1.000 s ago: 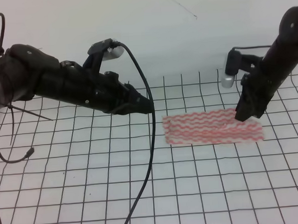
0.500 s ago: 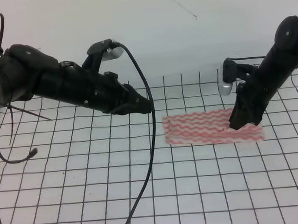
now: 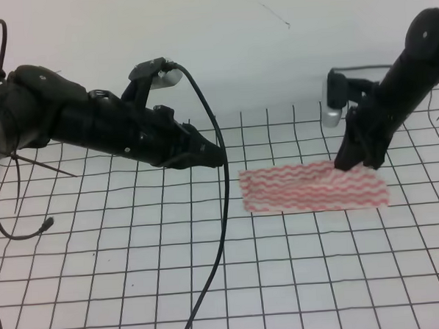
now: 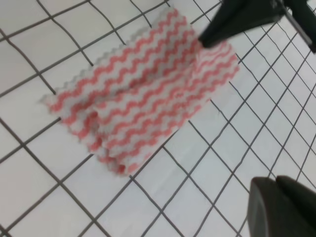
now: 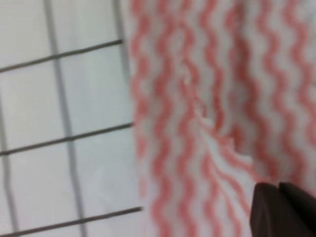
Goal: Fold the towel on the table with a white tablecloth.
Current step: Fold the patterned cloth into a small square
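The towel [image 3: 309, 187], pink-red and white wavy stripes, lies mostly flat on the table's white, black-gridded tablecloth [image 3: 137, 287], right of centre. My right gripper [image 3: 350, 163] points down onto the far right part of the towel, shut on a small pinch of it. In the right wrist view the towel [image 5: 207, 98] puckers toward the closed fingertips [image 5: 276, 207]. My left gripper [image 3: 217, 156] hovers shut and holding nothing, just left of the towel. The left wrist view shows the towel [image 4: 143, 94], the right gripper's dark tip [image 4: 232, 19] on its corner, and the left fingertips [image 4: 281, 207].
A black cable [image 3: 224, 216] hangs from the left arm down to the table's front. A plain white wall [image 3: 272, 51] rises behind the table. Gridded tablecloth [image 4: 237, 148] surrounds the towel on all sides.
The right gripper dipped down onto the towel half a second ago and has since risen slightly and shifted back toward its far edge. The left arm has not moved.
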Available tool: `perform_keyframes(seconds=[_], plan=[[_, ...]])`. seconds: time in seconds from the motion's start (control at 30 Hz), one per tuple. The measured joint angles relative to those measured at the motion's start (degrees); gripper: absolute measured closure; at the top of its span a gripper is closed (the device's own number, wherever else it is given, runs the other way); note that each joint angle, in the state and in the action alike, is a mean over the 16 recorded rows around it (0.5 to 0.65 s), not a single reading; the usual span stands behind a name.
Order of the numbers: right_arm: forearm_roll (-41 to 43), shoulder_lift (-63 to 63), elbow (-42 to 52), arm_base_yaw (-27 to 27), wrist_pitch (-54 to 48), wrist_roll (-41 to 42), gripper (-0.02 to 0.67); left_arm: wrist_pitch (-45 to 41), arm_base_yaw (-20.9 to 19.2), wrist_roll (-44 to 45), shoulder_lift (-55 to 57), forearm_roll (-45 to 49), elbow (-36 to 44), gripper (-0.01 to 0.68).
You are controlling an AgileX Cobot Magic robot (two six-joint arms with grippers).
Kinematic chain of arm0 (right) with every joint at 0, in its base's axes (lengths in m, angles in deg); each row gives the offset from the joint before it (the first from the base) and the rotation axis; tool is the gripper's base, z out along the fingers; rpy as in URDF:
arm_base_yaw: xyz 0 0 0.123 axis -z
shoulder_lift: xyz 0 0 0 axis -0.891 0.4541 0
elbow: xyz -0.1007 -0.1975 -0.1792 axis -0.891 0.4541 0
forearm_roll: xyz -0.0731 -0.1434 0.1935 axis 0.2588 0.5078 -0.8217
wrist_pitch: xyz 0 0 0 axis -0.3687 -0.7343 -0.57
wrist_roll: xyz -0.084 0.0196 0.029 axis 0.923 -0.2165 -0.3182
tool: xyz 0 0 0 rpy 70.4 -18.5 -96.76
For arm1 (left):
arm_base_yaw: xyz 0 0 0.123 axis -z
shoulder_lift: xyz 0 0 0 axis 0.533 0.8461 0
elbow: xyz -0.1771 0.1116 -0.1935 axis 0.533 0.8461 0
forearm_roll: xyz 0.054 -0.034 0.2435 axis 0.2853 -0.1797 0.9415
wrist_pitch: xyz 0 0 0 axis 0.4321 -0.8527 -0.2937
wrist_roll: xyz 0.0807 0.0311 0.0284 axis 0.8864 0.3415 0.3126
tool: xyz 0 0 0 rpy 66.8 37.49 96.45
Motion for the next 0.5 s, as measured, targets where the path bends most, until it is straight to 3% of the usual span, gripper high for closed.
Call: perform_keyframes(seconds=[0.3, 0.5], plan=[[0.2, 0.6, -2.4, 0.0, 3.5, -0.5, 0.635, 0.0, 0.0, 0.1, 0.1, 0.0, 0.0, 0.673], [0.2, 1.1, -2.5, 0.0, 6.4, -2.4, 0.548, -0.2, 0.0, 0.1, 0.1, 0.0, 0.0, 0.673]])
